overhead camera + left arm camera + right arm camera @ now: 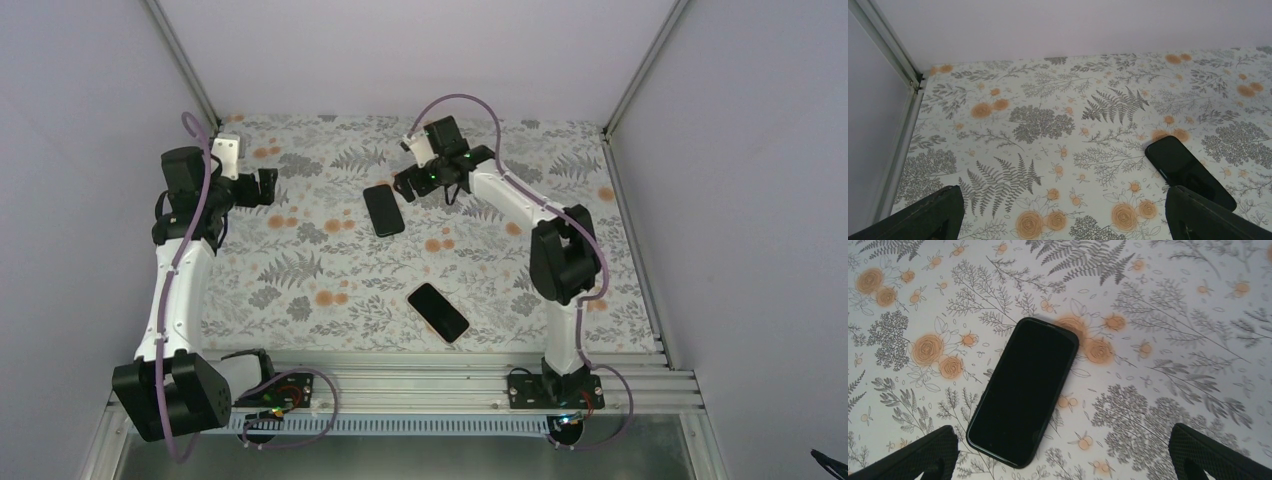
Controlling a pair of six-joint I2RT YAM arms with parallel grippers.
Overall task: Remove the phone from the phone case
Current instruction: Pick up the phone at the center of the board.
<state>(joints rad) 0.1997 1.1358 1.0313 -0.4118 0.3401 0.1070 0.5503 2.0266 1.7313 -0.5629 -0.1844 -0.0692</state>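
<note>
There are two arms, two grippers and two black slabs, both phone-shaped, on one table covered by a flowered cloth (300, 270). The far black slab (383, 210) lies flat in the middle of the far half. The near black slab (438, 312) also lies flat, well apart from it toward the arm bases and a little to the right. The pictures do not show which one is the bare phone and which the case. In the right wrist view the far black slab (1023, 390) has a raised rim around a dark face. Whether a phone sits inside that rim cannot be told. Around the far black slab there is only patterned cloth, and nothing lies on it or against it. A white bracket (228, 152) well to its left is part of the left arm, and plain white walls close the space on three sides. The right gripper (410, 183) hangs just beside the far black slab, at its far right corner, with its fingers spread wide and holding nothing. In its own view the right gripper (1063, 440) straddles the slab's lower end, and neither finger touches the slab. The left gripper (265, 187) is well to the left of the far black slab, also wide open and empty. From the left gripper (1064, 200) the far black slab (1188, 170) shows at the right edge, partly hidden by one finger.
</note>
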